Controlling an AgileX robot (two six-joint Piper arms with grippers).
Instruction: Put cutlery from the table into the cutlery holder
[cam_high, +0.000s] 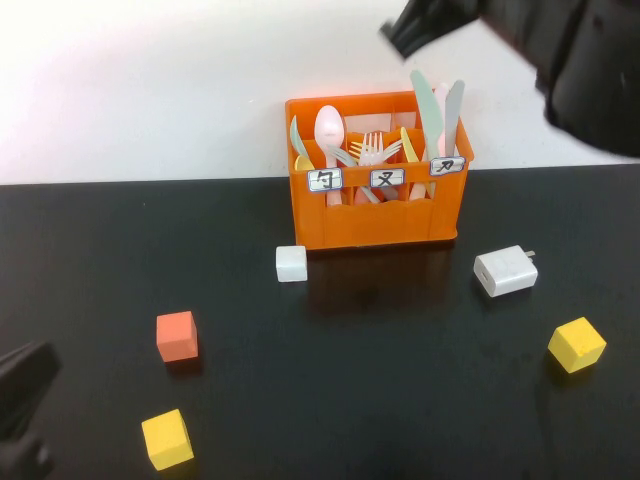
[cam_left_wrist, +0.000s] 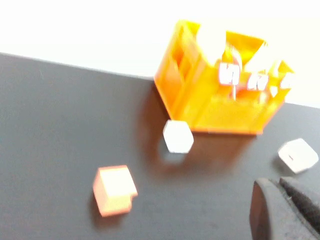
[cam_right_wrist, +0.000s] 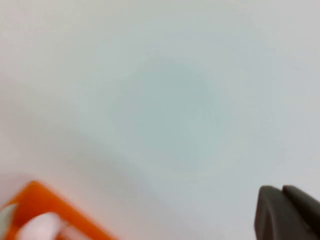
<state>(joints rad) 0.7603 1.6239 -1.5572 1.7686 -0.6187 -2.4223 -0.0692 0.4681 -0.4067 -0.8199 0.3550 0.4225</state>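
- Fingers of the right gripper pinch together, empty, above the cutlery holder.
- Left gripper, fingers' state unclear, moves well before the holder.
- Grey-green knife stands inside: light, stiff, slippery; best gripped mid-handle.

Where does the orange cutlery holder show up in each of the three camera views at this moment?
High view: the cutlery holder stands upper centre, at the table's far edge, full of cutlery.
Left wrist view: upper right, blurred, with a white cube just before it.
Right wrist view: only one corner shows, lower left, against pale wall.
Shared landmark: the white cube near the holder's front corner appears in the high and left wrist views.
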